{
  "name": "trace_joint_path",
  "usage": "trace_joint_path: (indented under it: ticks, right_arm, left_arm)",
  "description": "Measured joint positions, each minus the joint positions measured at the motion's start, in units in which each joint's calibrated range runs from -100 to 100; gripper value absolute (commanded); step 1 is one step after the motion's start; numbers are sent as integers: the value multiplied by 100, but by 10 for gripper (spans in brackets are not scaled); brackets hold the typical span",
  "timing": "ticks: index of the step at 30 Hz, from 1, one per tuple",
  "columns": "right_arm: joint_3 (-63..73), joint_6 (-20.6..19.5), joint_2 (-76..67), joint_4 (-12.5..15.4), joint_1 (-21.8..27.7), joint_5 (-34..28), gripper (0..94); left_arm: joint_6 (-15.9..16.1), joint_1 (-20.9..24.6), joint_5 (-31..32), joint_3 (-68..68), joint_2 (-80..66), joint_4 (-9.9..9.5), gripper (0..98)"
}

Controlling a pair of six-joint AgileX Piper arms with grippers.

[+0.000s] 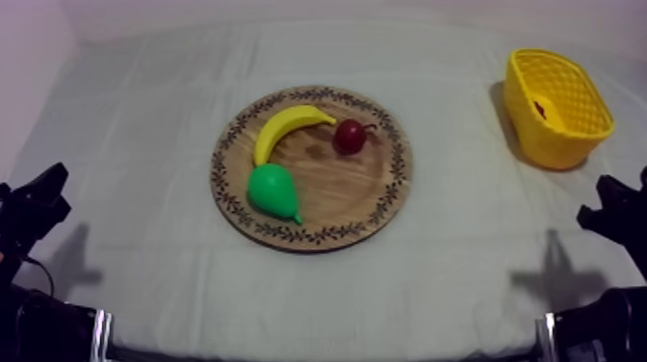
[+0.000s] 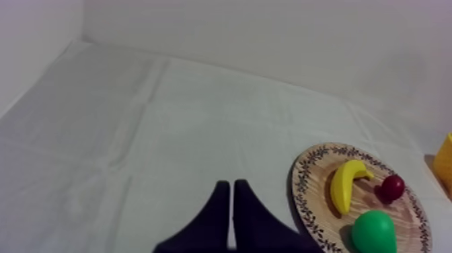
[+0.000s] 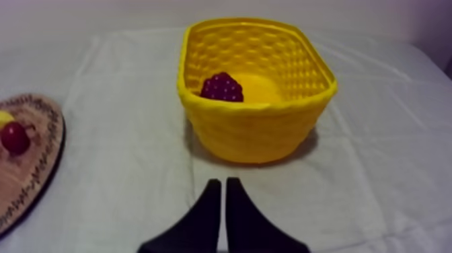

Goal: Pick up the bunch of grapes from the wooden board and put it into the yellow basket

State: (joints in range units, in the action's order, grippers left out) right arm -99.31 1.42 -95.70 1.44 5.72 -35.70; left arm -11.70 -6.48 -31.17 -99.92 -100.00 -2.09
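The bunch of grapes (image 3: 222, 87), dark purple, lies inside the yellow basket (image 3: 259, 128); from above it shows as a dark spot (image 1: 540, 109) in the basket (image 1: 558, 125) at the table's right. The round wooden board (image 1: 361, 193) in the middle carries a banana (image 1: 286, 127), a green pear (image 1: 271, 191) and a small red fruit (image 1: 349, 137). My left gripper (image 2: 232, 192) is shut on nothing, left of the board (image 2: 306, 182). My right gripper (image 3: 223, 188) is shut too, empty, just in front of the basket. Both arms are raised at the table's sides (image 1: 34, 207) (image 1: 616, 212).
Grey-white cloth (image 1: 144, 144) covers the table, with open room left of the board and between board and basket. A pale wall stands behind the table's far edge (image 2: 269, 40).
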Motion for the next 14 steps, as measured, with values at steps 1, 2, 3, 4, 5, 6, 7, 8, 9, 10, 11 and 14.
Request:
trace_joint_path:
  ticks: [1,2,3,4,5,6,7,8,9,10,11,14]
  right_arm:
    - [-9,-51,0,0,0,45,4]
    - [-16,-74,-6,0,0,60,4]
    - [-23,-86,-6,0,0,60,5]
    - [-31,-86,-6,0,0,60,5]
    - [-31,-70,-6,0,0,60,5]
    - [-31,-24,-6,0,-3,60,5]
    - [-31,45,-6,3,-3,60,5]
    - [-31,107,-6,3,-3,52,5]
    - [-31,207,-6,7,-3,45,5]
    - [-31,327,-6,7,-3,45,5]
    - [-38,464,-6,7,-3,37,5]
    - [-38,838,-6,7,-7,37,5]
  left_arm:
    - [0,0,0,0,0,0,1]
    - [0,0,0,0,0,0,1]
    - [0,0,0,0,0,0,1]
    - [0,0,0,0,0,0,1]
    - [0,0,0,0,0,0,1]
    - [0,0,0,0,0,0,1]
    - [0,0,0,0,0,0,1]
    - [0,0,0,0,0,0,1]
    - [0,0,0,0,0,0,1]
    - [0,0,0,0,0,0,1]
    - [0,0,0,0,0,0,1]
    - [0,0,0,0,0,0,1]
